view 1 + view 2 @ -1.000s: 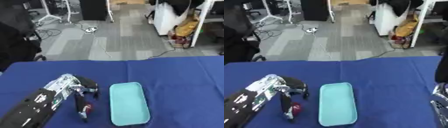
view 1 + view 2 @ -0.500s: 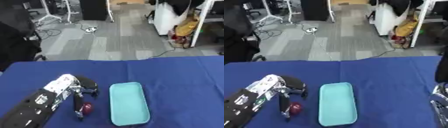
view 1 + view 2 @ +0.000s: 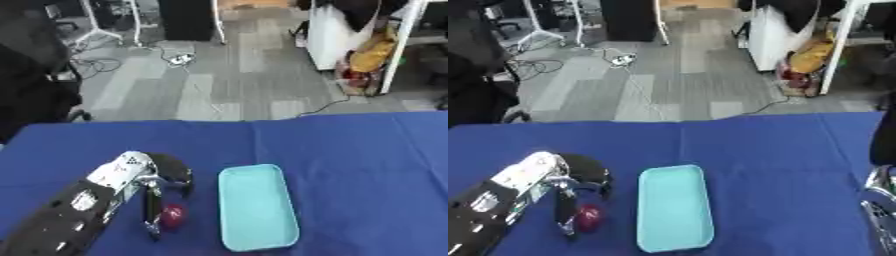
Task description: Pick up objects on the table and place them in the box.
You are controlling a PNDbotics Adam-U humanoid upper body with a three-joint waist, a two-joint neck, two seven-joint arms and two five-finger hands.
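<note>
Just left of the box (image 3: 255, 207), robot hand (image 3: 153, 187) meets red object (image 3: 172, 216).

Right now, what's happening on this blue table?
The robot's left hand reaches down over a small dark red object on the blue table, its fingers curled around the object's left side. It isn't clearly lifted. The light blue box lies just right of it, with nothing visible inside. The right hand shows only at the right edge, idle.
</note>
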